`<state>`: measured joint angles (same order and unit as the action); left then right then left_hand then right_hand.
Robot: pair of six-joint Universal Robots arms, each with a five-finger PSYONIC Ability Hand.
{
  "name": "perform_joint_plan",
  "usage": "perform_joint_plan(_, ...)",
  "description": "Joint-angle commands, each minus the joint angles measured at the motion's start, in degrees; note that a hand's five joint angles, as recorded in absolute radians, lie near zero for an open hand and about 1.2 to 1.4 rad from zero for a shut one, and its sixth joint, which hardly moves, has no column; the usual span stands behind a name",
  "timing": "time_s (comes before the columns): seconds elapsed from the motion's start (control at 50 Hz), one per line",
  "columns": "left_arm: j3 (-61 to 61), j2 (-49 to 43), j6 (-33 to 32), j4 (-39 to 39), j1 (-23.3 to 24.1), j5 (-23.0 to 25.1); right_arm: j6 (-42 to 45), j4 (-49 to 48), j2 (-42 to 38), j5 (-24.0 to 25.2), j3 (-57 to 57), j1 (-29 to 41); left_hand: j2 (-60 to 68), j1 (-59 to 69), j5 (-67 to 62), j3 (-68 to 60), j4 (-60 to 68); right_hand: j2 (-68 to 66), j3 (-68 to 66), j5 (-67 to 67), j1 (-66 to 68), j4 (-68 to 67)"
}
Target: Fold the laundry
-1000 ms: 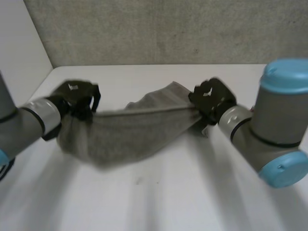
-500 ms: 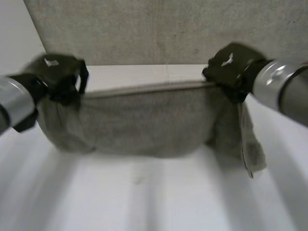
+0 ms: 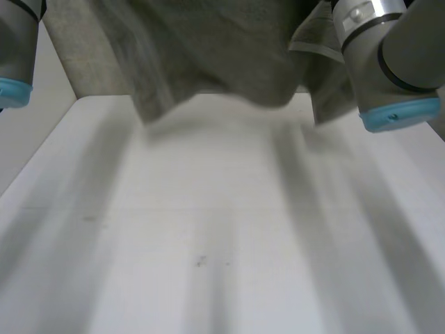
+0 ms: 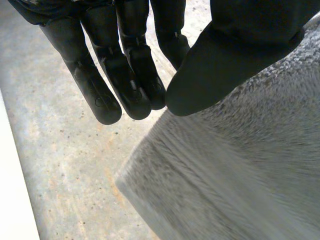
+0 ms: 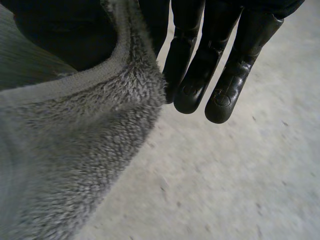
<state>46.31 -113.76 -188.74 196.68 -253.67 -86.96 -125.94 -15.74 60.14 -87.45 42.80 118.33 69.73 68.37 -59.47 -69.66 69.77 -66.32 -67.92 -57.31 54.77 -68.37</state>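
I've lifted the towel (image 3: pixel 208 49) off the table (image 3: pixel 208 243); it now hangs above the table's far edge. My left hand (image 4: pixel 131 82) and right hand (image 5: pixel 196 75) each pinch its top edge, ready to lay it flat.

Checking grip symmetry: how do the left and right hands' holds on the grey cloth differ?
The left hand grips the grey cloth near a corner; the right hand grips along a hemmed edge. By the left hand it looks flat-ribbed; by the right hand, fluffy. Both pinch with straight fingers.
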Motion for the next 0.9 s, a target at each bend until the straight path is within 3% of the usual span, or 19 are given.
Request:
perform_joint_plan(0.02,23.34,6.61,0.66,0.37,-0.68,1.87,-0.10,16.14,3.41,10.97,11.07,-2.57,10.27,11.63,-10.53,-10.34,10.23,-13.68,-12.08,-12.69,25.23,-11.63)
perform_joint_plan(0.18,43.74,6.80,-0.13,2.29,-1.65,5.04,1.13,29.79,-2.73,14.67,16.17,-3.11,10.27,11.63,-10.53,-10.34,10.23,-13.68,-12.08,-12.69,25.23,-11.63)
perform_joint_plan(0.36,53.01,3.54,-3.03,3.71,-2.97,5.31,0.43,29.71,-10.92,13.88,20.57,-3.19,10.27,11.63,-10.53,-10.34,10.23,-13.23,-11.63,-12.24,24.79,-11.19)
perform_joint_plan(0.4,53.88,3.80,-3.91,3.71,-3.32,5.40,-1.05,29.02,-12.15,12.49,21.53,-3.02,10.27,11.63,-10.53,-10.34,10.23,-6.04,-4.45,-5.05,17.60,-4.00)
perform_joint_plan(0.42,53.97,3.98,-3.91,3.71,-3.15,5.31,-3.33,28.49,-12.24,11.78,22.15,-3.02,10.27,11.63,-10.53,-10.34,10.23,6.16,7.75,7.15,5.40,8.20)
perform_joint_plan(0.44,53.97,3.98,-3.91,3.71,-3.15,5.31,-3.35,28.48,-12.24,11.77,22.15,-3.02,10.27,11.63,-10.53,-10.34,10.23,6.28,7.88,7.27,5.28,8.33)
perform_joint_plan(0.46,53.97,4.42,-4.00,3.71,-2.80,5.31,-7.00,27.88,-11.98,11.17,22.67,-3.02,10.27,11.63,-10.53,-10.34,10.23,16.27,17.87,17.26,-4.72,18.32)
perform_joint_plan(0.5,53.97,5.12,-4.09,3.71,-2.53,5.31,-12.14,26.90,-11.45,10.54,23.47,-3.11,10.27,11.63,-10.53,-10.34,10.23,18.39,19.99,19.38,-6.84,20.44)
perform_joint_plan(0.58,53.89,7.32,-4.09,3.88,-2.44,5.31,-25.72,23.92,-7.95,9.23,26.88,-4.24,10.27,11.63,-10.53,-10.34,10.23,39.17,40.77,40.16,-27.61,41.22)
perform_joint_plan(0.76,53.97,7.94,-4.00,3.97,-2.71,5.31,-46.03,20.14,3.39,4.92,40.23,-10.30,10.27,11.63,-10.53,-10.34,10.23,42.95,44.55,43.94,-31.40,45.00)
perform_joint_plan(0.9,54.24,7.94,-3.83,3.88,-2.62,5.31,-53.52,17.07,6.83,4.13,49.64,-13.65,10.27,11.63,-10.53,-10.34,10.23,42.45,44.05,43.44,-30.89,44.49)
